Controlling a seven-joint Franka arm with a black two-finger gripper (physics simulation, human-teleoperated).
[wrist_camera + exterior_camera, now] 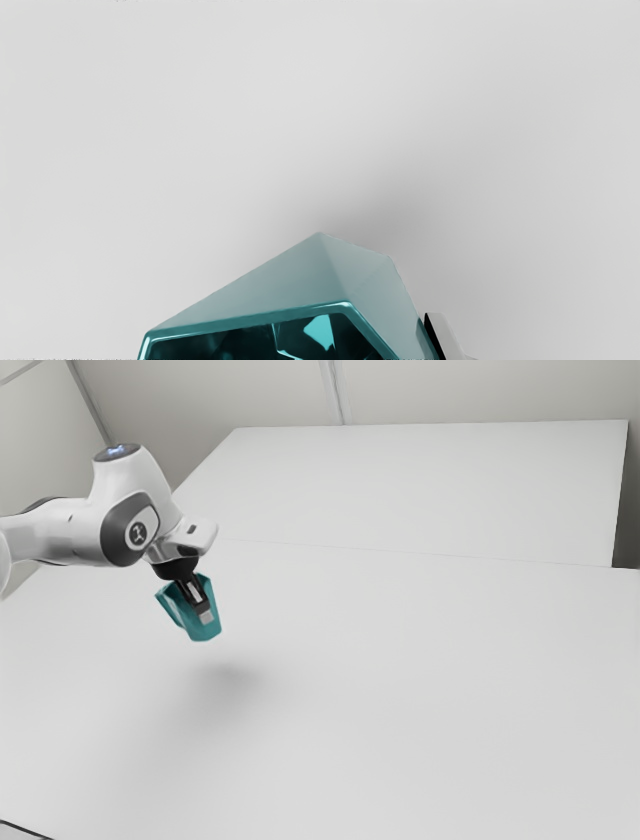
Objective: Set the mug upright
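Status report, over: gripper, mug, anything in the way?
Gripper shut on mug. Mug off the table, tilted, mouth roughly upward. Beneath: a gap, then tabletop with a soft shadow.

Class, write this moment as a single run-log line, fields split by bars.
task: set mug upright | tool: shut on mug | mug: tilted, open end upward, raised above table | placement: not yet
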